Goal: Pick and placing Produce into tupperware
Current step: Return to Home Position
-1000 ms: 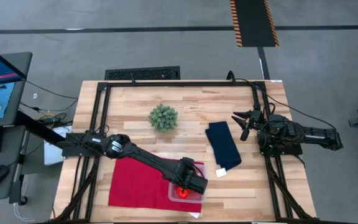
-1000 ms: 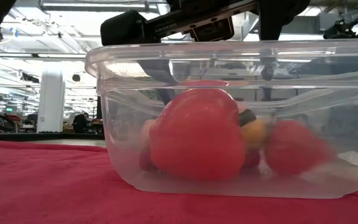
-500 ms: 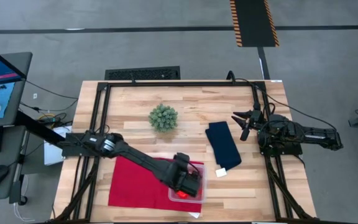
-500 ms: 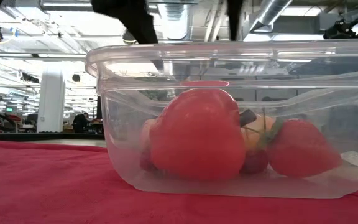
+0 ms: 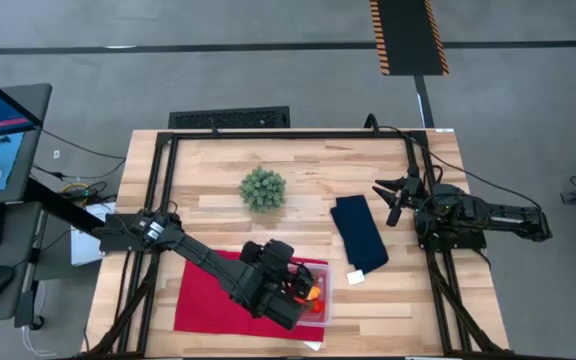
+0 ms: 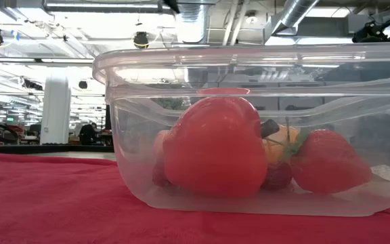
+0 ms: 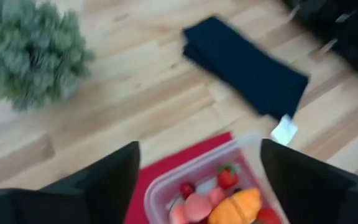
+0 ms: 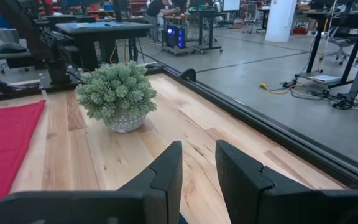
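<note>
The tupperware (image 6: 249, 57) sat on the red cloth (image 5: 203, 300) by the desk's (image 5: 308, 165) front edge. It held the produce: a red pepper (image 6: 215, 146), a strawberry (image 6: 327, 163) and an orange piece (image 7: 238, 205). The left claw (image 7: 199, 152) hung above the cloth just beside it, fingers spread wide, empty. The right claw (image 8: 199, 152) waited at the right edge, fingers slightly apart, gripping nothing.

Green bushy ball (image 5: 263, 189): upper centre of the wooden surface (image 5: 298, 160).
Dark blue folded cloth (image 5: 359, 232): right of centre.
Red cloth (image 5: 208, 295): flat, lower left.
</note>
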`<state>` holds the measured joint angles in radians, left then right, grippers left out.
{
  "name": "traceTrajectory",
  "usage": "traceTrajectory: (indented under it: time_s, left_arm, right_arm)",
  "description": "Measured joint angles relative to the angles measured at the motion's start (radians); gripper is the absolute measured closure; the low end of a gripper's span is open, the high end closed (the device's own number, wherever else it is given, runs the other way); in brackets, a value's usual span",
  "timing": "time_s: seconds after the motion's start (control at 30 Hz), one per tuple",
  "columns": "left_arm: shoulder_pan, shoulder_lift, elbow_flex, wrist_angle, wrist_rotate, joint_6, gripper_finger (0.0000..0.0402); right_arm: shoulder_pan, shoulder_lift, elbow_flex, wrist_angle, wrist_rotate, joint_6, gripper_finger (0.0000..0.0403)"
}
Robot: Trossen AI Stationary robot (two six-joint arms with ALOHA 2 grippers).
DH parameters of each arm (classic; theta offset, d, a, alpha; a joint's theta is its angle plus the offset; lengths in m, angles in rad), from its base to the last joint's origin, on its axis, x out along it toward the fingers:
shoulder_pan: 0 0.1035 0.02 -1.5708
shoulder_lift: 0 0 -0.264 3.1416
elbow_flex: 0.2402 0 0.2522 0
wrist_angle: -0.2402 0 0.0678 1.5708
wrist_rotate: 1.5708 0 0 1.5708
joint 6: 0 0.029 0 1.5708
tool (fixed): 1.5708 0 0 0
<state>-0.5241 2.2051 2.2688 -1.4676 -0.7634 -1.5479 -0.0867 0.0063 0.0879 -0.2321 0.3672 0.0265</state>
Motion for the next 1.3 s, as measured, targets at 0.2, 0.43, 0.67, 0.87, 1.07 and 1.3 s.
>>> traceTrajectory:
  time_s: [0.2,0.43,0.67,0.87,1.07,1.3]
  left_arm:
    - [-0.004,-0.006,0.000,0.008,-0.069,0.079,0.0202]
    - [-0.013,-0.041,0.008,0.122,-0.175,0.400,0.0347]
    - [-0.042,-0.110,0.007,0.334,-0.174,0.968,0.0392]
    - [-0.051,-0.163,-0.026,0.408,-0.192,1.144,0.0398]
    - [-0.089,-0.170,-0.034,0.463,-0.223,1.262,0.0401]
    - [-0.162,-0.179,-0.034,0.810,-0.045,1.602,0.0401]
  right_arm:
    - [0.000,0.000,0.000,0.000,0.000,0.000,0.0283]
    - [0.000,0.000,0.000,0.000,0.000,0.000,0.0283]
    - [0.000,0.000,0.000,-0.001,0.000,0.000,0.0283]
    - [0.000,0.000,0.000,-0.001,0.000,0.000,0.0283]
    - [0.000,0.000,0.000,-0.002,0.000,0.000,0.0283]
    - [0.000,0.000,0.000,-0.002,0.000,0.000,0.0283]
